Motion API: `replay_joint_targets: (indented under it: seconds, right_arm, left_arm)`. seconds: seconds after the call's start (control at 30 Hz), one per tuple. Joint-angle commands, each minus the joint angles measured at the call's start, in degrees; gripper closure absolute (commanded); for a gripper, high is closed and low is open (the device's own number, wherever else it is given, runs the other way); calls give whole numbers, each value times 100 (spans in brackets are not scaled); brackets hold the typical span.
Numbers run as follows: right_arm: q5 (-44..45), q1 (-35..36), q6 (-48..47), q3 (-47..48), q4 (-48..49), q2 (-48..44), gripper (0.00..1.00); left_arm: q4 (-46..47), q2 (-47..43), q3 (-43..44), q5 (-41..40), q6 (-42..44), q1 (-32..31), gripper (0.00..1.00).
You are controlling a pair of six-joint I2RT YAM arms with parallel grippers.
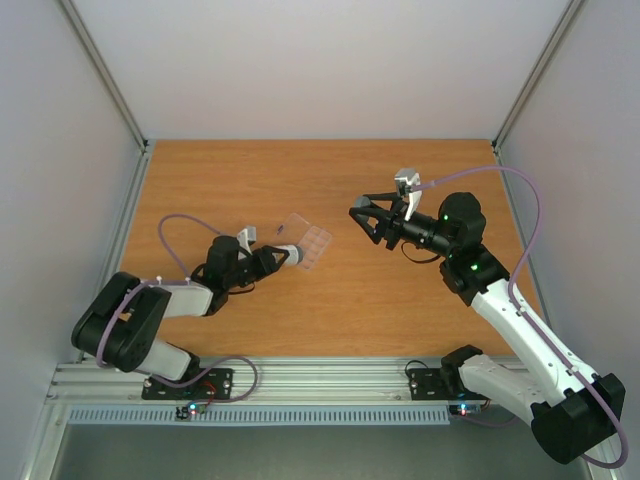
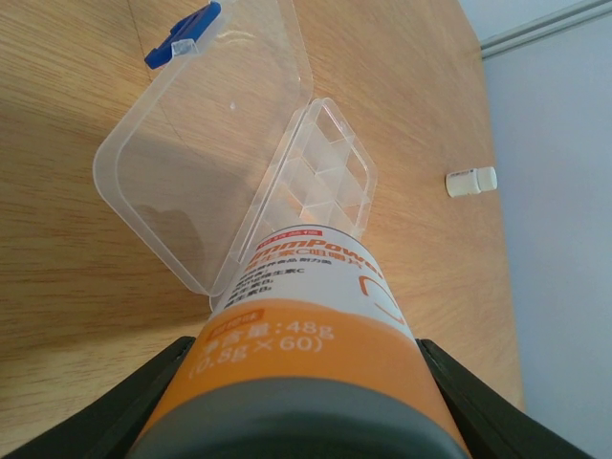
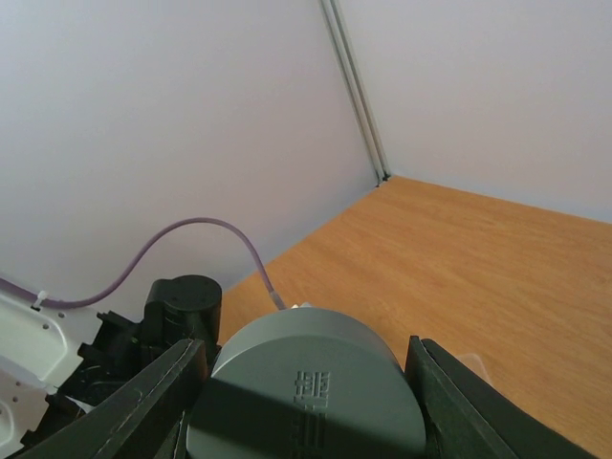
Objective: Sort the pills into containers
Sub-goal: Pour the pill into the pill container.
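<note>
Pill box lying open on the desk, just ahead of the left hand. Lid lying flat to its left, blue latch at the far edge. Cells looking clear; can't tell any pills in them. Box's long side running at a slant to the bottle. Left hand gripping that orange-and-white bottle, far end pointing over the near cells. Right hand gripping a grey cap, well apart to the right.
</note>
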Motion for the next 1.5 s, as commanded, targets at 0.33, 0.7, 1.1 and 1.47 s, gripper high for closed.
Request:
replay_joint_targets:
  seconds: [0.33,0.7,1.1,1.47]
  right_arm:
    - [-104,31,-26,-27,91,20,79]
    - [-131,31,-10,-8,126,85,79]
    - [-123,31,-1,-30,165,146,79]
    - [-117,31,17,-43,189,158,79]
  left_arm:
    - [-539,-208,229,-257,446,-43,100]
    - [-660,-242,292,-287,548,-50,100]
    - [-732,-374,286,-266,583,-51,100]
    - [-632,-437,258,-182,505,-50,100]
